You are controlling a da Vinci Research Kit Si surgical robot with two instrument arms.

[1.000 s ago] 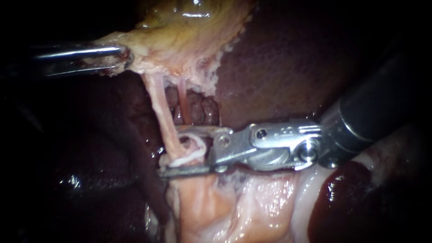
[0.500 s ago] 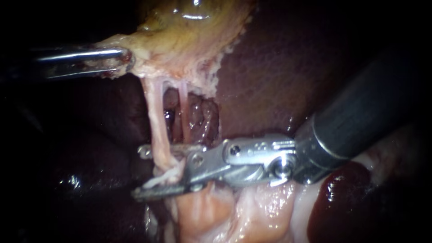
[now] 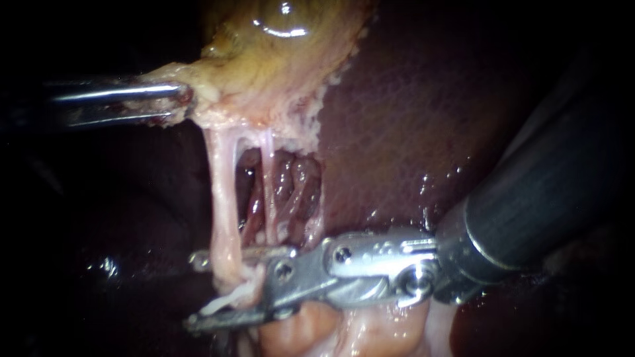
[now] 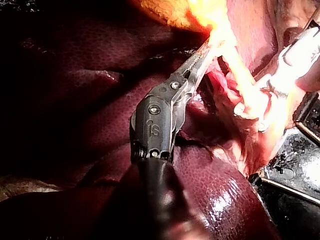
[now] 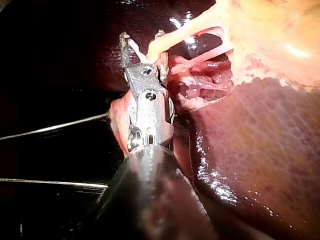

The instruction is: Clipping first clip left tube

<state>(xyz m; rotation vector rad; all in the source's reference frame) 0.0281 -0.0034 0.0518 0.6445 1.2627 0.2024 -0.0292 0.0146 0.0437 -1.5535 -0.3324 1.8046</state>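
Observation:
The yellowish gallbladder (image 3: 278,59) hangs at the top, with my left instrument (image 3: 177,99) shut on its lower left edge and holding it up. Two pale tubes run down from it: the thicker left tube (image 3: 221,198) and the thin right tube (image 3: 268,192). My right instrument (image 3: 193,291) reaches in from the right, its jaws open and straddling the foot of the left tube, one jaw behind it and one in front. A white clip (image 3: 225,301) lies between the jaws. In the right wrist view the left tube (image 5: 172,42) passes between the jaws of my right instrument (image 5: 142,42).
Dark red liver (image 3: 410,119) fills the right and the background. A window of reddish tissue (image 3: 294,192) shows between and beside the tubes. Pale fatty tissue (image 3: 357,334) lies under the right instrument's wrist. Thin wires (image 5: 50,129) cross beside the right instrument in the right wrist view.
My right instrument has slid left and lower, so its open jaws now reach past the left tube. The tubes look stretched longer. The left instrument keeps its hold.

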